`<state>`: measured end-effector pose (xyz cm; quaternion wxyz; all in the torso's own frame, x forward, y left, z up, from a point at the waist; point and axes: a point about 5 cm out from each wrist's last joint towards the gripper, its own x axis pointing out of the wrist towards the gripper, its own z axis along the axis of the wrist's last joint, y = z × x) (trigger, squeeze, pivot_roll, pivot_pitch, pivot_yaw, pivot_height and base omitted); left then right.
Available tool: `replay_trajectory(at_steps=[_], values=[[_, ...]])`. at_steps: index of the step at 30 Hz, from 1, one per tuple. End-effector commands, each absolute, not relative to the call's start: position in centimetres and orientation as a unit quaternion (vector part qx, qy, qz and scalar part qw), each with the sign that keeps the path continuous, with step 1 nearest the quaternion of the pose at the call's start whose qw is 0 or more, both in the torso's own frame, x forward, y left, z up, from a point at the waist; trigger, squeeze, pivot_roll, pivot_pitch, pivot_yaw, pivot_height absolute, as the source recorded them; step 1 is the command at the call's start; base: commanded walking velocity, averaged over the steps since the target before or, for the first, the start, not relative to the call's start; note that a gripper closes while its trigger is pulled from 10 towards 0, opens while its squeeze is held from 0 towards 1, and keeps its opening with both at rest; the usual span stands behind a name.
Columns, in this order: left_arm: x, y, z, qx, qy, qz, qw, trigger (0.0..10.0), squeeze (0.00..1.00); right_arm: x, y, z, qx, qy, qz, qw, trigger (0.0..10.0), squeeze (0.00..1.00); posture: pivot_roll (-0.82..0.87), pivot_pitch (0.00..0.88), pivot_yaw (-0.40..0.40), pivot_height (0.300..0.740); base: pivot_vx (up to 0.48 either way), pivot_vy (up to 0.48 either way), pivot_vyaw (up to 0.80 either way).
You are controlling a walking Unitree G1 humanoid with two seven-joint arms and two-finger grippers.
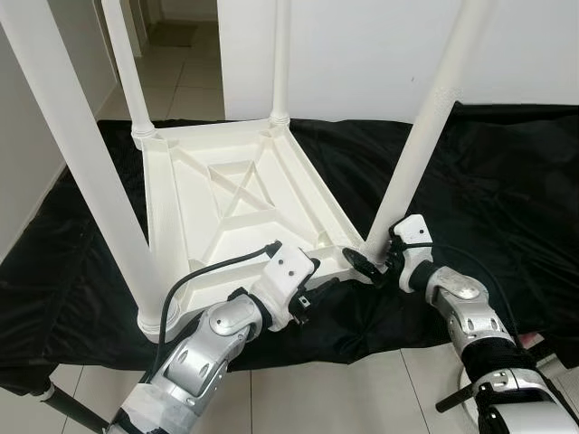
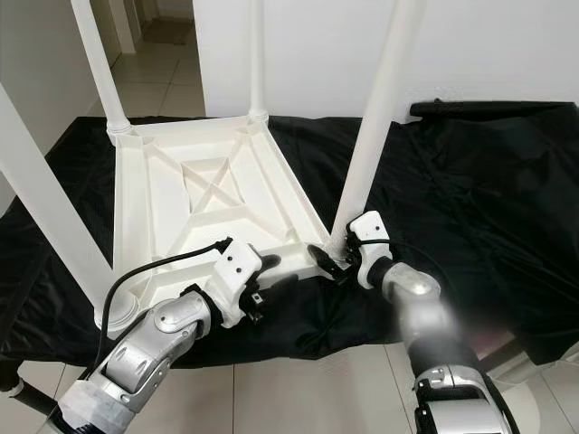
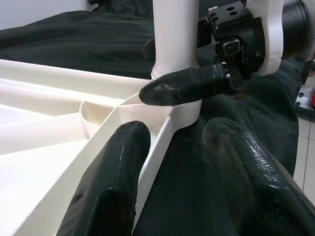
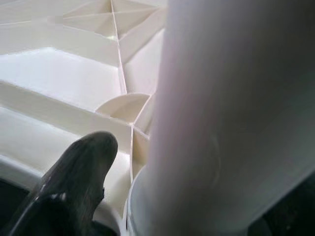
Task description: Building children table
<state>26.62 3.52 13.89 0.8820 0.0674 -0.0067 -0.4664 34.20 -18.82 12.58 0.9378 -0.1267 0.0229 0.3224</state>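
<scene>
Left gripper [image 1: 318, 291] sits nearest, low at the near edge of the upturned white table [image 1: 204, 194]; fingers [image 3: 115, 167] spread, straddling the table's rim wall by the near-right corner, not pinching it. Just beyond, the right gripper [image 1: 373, 264] is at the base of the near-right leg [image 1: 425, 136]. One black finger [image 3: 184, 84] lies across the front of the leg's foot where it meets the corner socket; the other finger is hidden behind the leg, so whether it clamps the leg — cannot tell. Right wrist view is mostly blurred white leg, with one dark fingertip [image 4: 81, 169] beside the socket.

Table lies top-down on a black cloth [image 1: 498, 190] spread over a raised work table, ribbed underside with an X brace facing up. Four legs stand upright in the corners: near-left leg [image 1: 81, 163], far-left leg [image 1: 127, 68], far-right leg [image 1: 281, 59] — all cut off at the top of frame. A black bar [image 2: 488, 107] lies at the cloth's far right edge, hard to identify. White wall [image 1: 362, 45] behind.
</scene>
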Motion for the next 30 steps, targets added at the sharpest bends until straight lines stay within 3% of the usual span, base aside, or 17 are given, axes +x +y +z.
replay_trajectory(at_steps=[1, 4, 5, 11, 12, 13, 14, 15, 16, 21, 22, 30], values=[[26.3, 3.4, 13.7, 0.072, -0.002, -0.494, 0.866, 10.0, 0.0, 34.4, -18.1, 12.7, -0.146, 0.022, 0.346, 0.927, 4.3, 0.0, 0.04, 0.0, -0.022, 0.74, 0.0, 0.0, 0.0], [26.3, 3.4, 13.7, 0.072, -0.001, -0.494, 0.866, 10.0, 0.0, 34.4, -18.1, 12.7, -0.147, 0.022, 0.348, 0.926, 4.3, 0.0, 0.04, 0.0, -0.022, 0.74, 0.0, 0.0, 0.0], [26.1, 3.4, 13.6, 0.071, 0.0, -0.494, 0.867, 10.0, 0.0, 34.3, -18.3, 12.5, -0.15, 0.022, 0.351, 0.924, 0.0, 0.0, 0.05, 0.0, -0.026, 0.74, 0.0, 0.0, 0.0], [26.1, 3.4, 13.6, 0.069, 0.001, -0.493, 0.867, 10.0, 0.0, 34.2, -18.6, 12.2, -0.149, 0.024, 0.35, 0.924, 0.0, 0.0, 0.05, 0.002, -0.027, 0.74, 0.0, 0.0, 0.0], [26.0, 3.4, 13.6, 0.068, 0.001, -0.494, 0.867, 10.0, 0.0, 34.2, -18.7, 12.1, -0.142, 0.027, 0.346, 0.927, 1.7, 0.0, 0.05, 0.005, -0.026, 0.74, 0.0, 0.0, 0.0], [26.0, 3.4, 13.6, 0.068, 0.001, -0.494, 0.867, 10.0, 0.0, 34.2, -18.7, 12.1, -0.142, 0.027, 0.346, 0.927, 1.7, 0.0, 0.05, 0.005, -0.026, 0.74, 0.0, 0.0, 0.0], [26.0, 3.4, 13.7, 0.063, 0.003, -0.495, 0.867, 10.0, 0.0, 34.2, -18.8, 12.0, -0.134, 0.029, 0.343, 0.929, 10.0, 0.0, 0.05, 0.008, -0.024, 0.74, 0.0, 0.0, 0.0], [26.0, 3.4, 13.7, 0.063, 0.003, -0.495, 0.867, 10.0, 0.0, 34.2, -18.8, 12.0, -0.134, 0.029, 0.343, 0.929, 10.0, 0.0, 0.05, 0.008, -0.024, 0.74, 0.0, 0.0, 0.0], [25.9, 3.3, 13.6, 0.06, 0.005, -0.499, 0.865, 10.0, 1.0, 34.1, -18.9, 11.9, -0.126, 0.029, 0.341, 0.931, 10.0, 0.0, 0.04, 0.008, -0.022, 0.74, 0.0, 0.0, 0.0], [26.0, 3.2, 13.6, 0.067, 0.002, -0.495, 0.866, 10.0, 1.0, 33.9, -19.2, 11.8, -0.118, 0.024, 0.337, 0.934, 10.0, 0.0, 0.04, 0.014, -0.016, 0.74, 0.0, 0.0, 0.0], [26.0, 3.2, 13.6, 0.07, 0.003, -0.496, 0.866, 10.0, 0.0, 33.9, -19.3, 11.8, -0.115, 0.022, 0.334, 0.935, 10.0, 0.0, 0.03, 0.015, -0.012, 0.74, 0.0, 0.0, 0.0], [26.1, 3.1, 13.5, 0.074, 0.001, -0.499, 0.864, 10.0, 0.0, 33.6, -19.2, 12.0, -0.096, 0.001, 0.305, 0.947, 10.0, 0.0, 0.02, 0.013, -0.01, 0.74, 0.0, 0.0, 0.0]])
